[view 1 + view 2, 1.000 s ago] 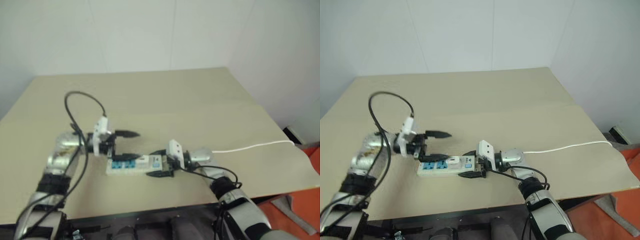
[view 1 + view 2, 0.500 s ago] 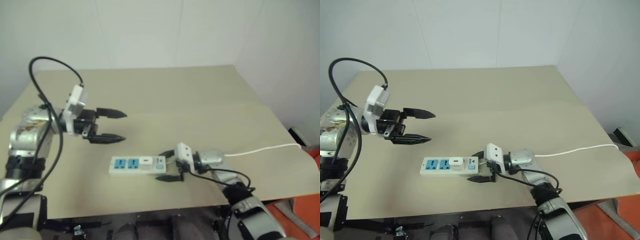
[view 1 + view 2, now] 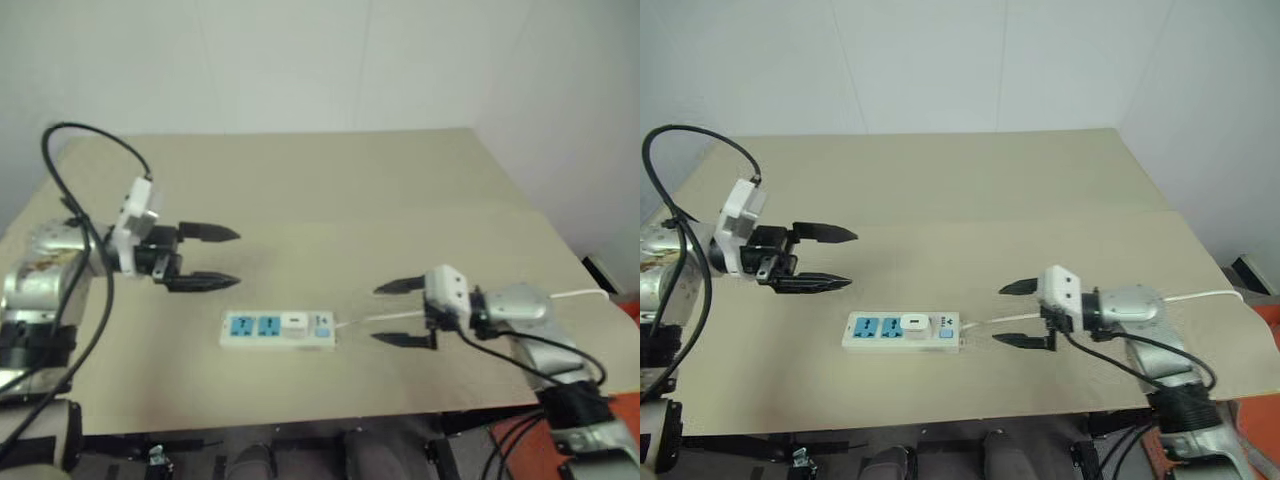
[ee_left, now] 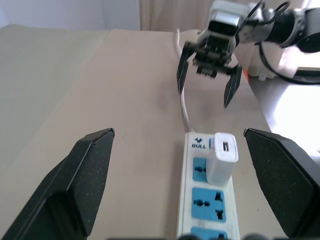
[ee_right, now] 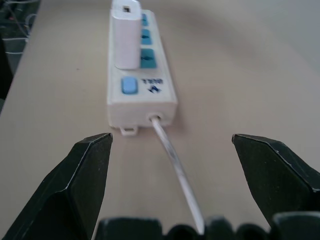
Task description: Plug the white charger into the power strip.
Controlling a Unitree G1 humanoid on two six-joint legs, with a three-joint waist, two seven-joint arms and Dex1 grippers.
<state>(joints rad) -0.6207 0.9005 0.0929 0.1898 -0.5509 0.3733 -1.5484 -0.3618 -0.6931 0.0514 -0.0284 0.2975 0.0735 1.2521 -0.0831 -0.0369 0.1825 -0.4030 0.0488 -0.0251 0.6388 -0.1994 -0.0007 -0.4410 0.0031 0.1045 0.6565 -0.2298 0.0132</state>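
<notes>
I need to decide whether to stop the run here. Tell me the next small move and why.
Probably none beyond easing both arms a little further clear. The white charger stands upright in the power strip, in the socket nearest its switch end. The left gripper and right gripper both hover off the strip with jaws open, holding nothing. How fully the charger is seated I cannot tell.

The small white plastic block of a charger (image 5: 125, 34) stands over one blue socket of the long white power strip (image 5: 142, 97), hiding that socket and its own prongs from me. The strip's thin white cable (image 3: 1200, 295) slips behind my right arm. The near end of the strip is cut off in my left wrist view.
</notes>
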